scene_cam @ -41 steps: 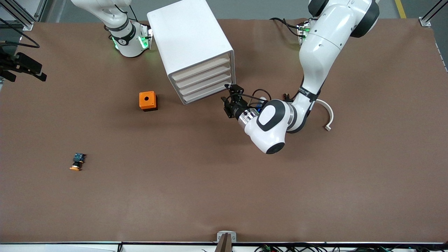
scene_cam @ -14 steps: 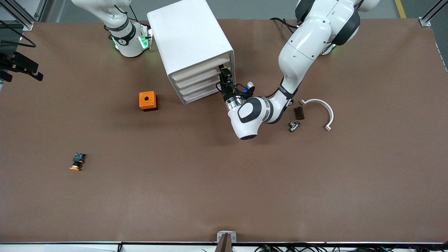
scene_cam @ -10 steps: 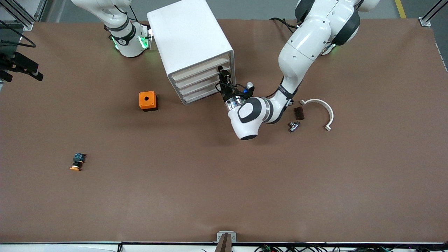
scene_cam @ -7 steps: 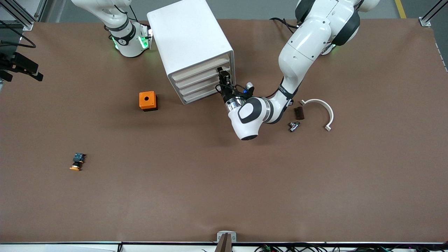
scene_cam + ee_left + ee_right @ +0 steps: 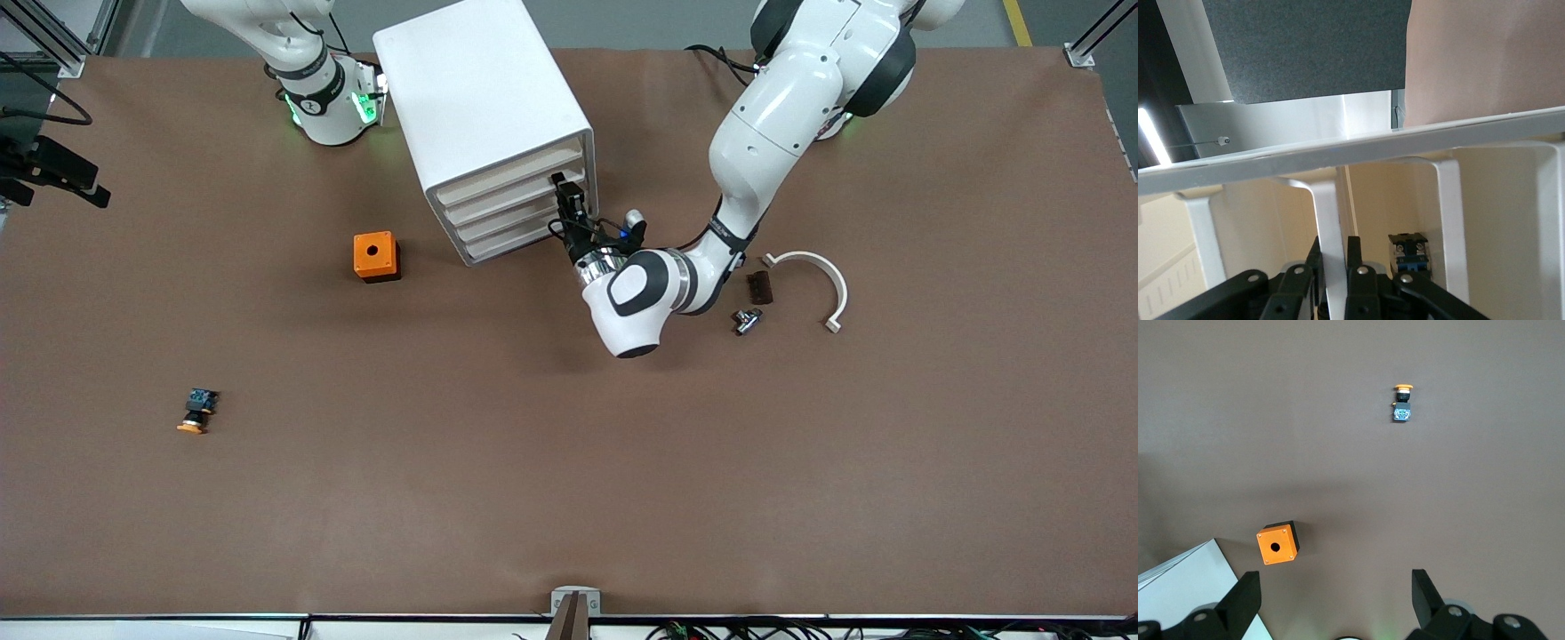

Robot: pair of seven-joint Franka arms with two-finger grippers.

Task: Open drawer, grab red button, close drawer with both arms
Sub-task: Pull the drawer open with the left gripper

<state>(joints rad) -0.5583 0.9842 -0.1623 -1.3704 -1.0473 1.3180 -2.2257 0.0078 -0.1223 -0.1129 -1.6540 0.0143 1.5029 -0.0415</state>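
At the drawer [image 5: 508,182] front, the left pincer [image 5: 569,195] clamps its handle.

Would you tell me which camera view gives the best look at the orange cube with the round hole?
The front view: the orange cube sits unobstructed on the table beside the cabinet, toward the right arm's end. The right wrist view also shows it whole, from above. The left wrist view does not show it.
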